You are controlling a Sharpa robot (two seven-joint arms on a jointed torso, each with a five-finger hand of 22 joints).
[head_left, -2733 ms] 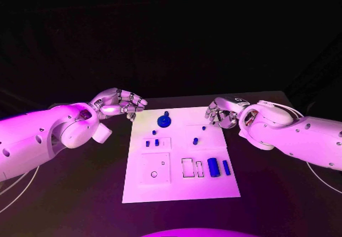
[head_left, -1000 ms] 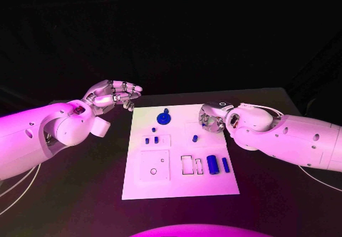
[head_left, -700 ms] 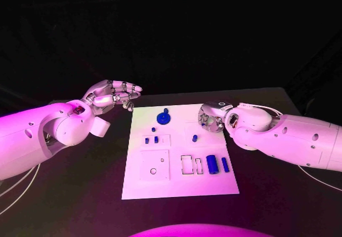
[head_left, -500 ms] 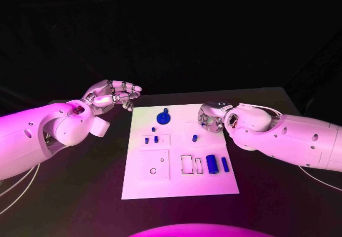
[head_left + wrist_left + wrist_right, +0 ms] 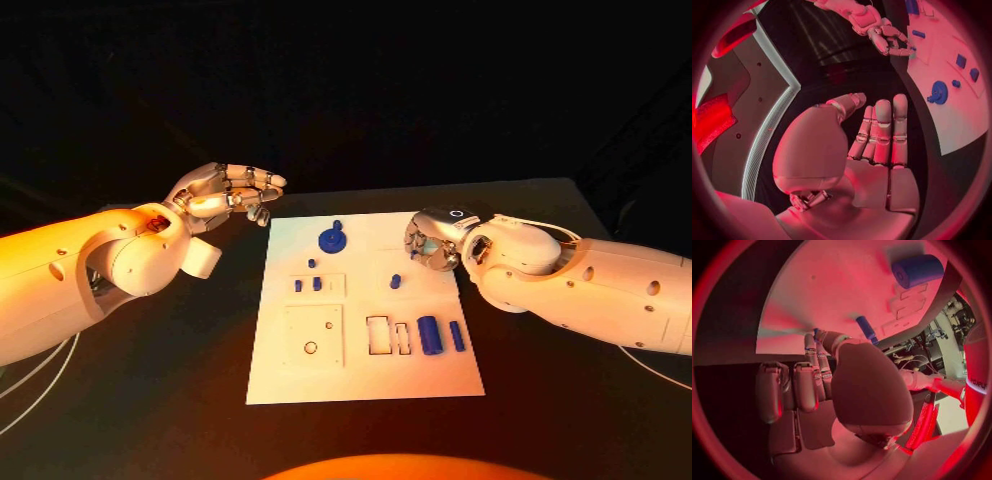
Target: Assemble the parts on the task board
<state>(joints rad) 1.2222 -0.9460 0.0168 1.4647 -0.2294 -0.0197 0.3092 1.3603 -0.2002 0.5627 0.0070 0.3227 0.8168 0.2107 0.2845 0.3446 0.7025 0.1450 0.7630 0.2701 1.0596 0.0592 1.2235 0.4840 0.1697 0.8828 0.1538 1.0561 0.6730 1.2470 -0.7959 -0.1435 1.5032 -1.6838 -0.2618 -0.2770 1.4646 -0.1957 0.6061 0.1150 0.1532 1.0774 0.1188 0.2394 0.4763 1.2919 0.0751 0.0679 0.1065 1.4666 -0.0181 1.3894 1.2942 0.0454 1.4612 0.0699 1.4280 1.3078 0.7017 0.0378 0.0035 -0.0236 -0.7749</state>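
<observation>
The task board [image 5: 368, 370] lies flat in the middle of the black worktop [image 5: 173, 400], its long side running away from the robot. Near its far edge sits a round blue wheel-shaped part [image 5: 332, 240]. Below that, a small blue peg [image 5: 310, 263] stands above a pair of short blue pieces [image 5: 307, 285] in an oblong recess, and another small blue part [image 5: 395, 282] stands toward the board's right half. Lower down on the right, a thick blue cylinder [image 5: 430, 332] lies beside a thinner blue bar [image 5: 457, 336], next to two outlined slots.

The left robot hand [image 5: 228, 195] hovers off the board's far left corner, above the worktop, fingers curled loosely and holding nothing; its wrist view shows the fingers [image 5: 882, 132] extended side by side with an empty palm.

The right robot hand [image 5: 433, 240] is at the board's far right edge, fingers bent downward over the white surface. Whether it pinches anything there I cannot tell
</observation>
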